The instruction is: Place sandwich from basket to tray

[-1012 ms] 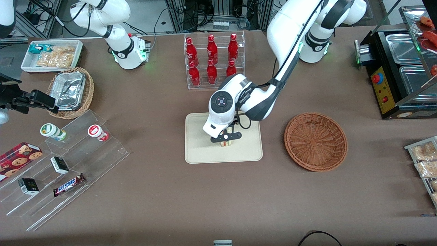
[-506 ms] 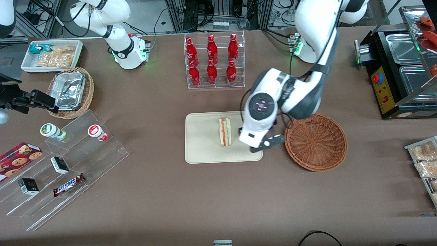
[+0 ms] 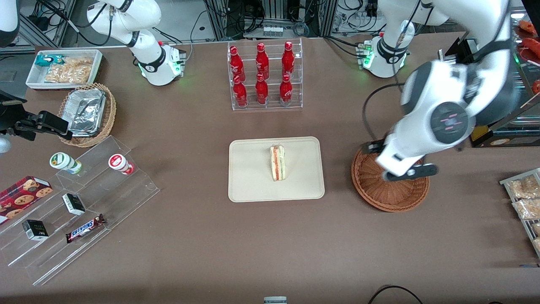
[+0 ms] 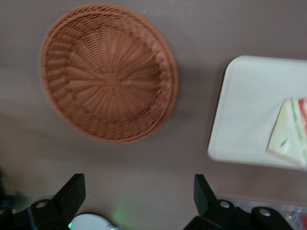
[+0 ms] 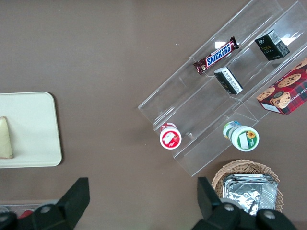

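surface – brown cloth-covered table (image 3: 190,261) | triangular white-bread sandwich (image 3: 277,163) lay on flat cream plastic tray (image 3: 249,185) | gripper (image 4: 139,196) – fingers spread, empty, above round reddish-brown wicker basket (image 3: 392,198)

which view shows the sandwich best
The front view: the whole sandwich lies on the tray, its red and green filling visible. The left wrist view cuts it at the frame edge; the right wrist view shows only a pale corner. The tool hangs open above the basket.
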`<move>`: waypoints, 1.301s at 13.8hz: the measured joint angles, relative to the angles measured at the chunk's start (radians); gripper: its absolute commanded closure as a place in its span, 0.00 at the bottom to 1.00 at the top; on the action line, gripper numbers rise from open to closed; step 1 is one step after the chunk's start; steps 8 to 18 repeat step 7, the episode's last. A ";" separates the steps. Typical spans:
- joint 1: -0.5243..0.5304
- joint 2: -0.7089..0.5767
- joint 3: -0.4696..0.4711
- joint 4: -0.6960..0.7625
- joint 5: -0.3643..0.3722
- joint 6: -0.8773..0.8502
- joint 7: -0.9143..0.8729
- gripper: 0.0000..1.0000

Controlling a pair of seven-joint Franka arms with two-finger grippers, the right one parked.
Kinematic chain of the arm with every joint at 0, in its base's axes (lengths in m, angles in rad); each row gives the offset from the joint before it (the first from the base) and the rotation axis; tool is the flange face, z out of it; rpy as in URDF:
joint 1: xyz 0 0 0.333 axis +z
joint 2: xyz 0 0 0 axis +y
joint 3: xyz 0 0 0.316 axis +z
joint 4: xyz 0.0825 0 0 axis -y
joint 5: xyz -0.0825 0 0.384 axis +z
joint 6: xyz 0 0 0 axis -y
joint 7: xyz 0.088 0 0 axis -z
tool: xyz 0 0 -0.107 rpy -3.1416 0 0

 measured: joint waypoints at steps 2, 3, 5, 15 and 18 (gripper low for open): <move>0.076 -0.083 -0.001 -0.012 0.007 -0.050 0.139 0.00; 0.126 -0.115 -0.015 -0.016 0.009 -0.069 0.206 0.00; 0.271 -0.160 -0.102 -0.018 0.010 -0.088 0.308 0.00; 0.397 -0.182 -0.201 -0.016 0.040 -0.085 0.338 0.00; 0.397 -0.182 -0.201 -0.016 0.040 -0.085 0.338 0.00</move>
